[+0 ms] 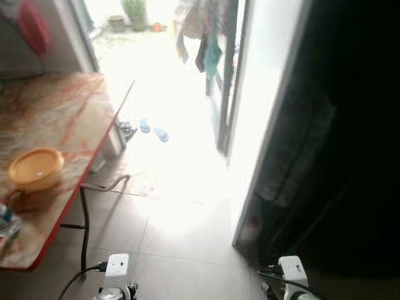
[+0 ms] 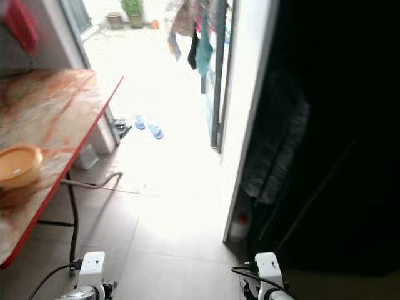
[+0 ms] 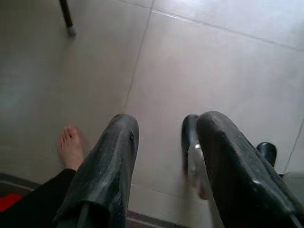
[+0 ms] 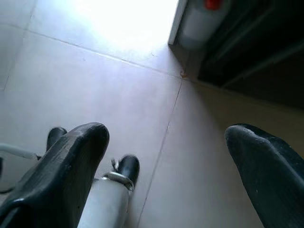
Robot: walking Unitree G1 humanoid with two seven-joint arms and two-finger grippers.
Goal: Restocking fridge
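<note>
Grey tiled floor (image 4: pixel 95 80) beneath both moving grippers, left gripper (image 3: pixel 164 156) and right gripper (image 4: pixel 166 161), fingers apart and empty; orange bowl (image 1: pixel 35 167) on table (image 1: pixel 69 112); dark doorway (image 1: pixel 337 137) at right.

The dark space (image 1: pixel 350 125) on the right is too black to see what is inside. The table (image 1: pixel 56 112) on the left is cut off by the edge. A bottle (image 1: pixel 6 222) at its near end is cut off too. The far doorway (image 1: pixel 156 37) is washed out and blurry.
</note>
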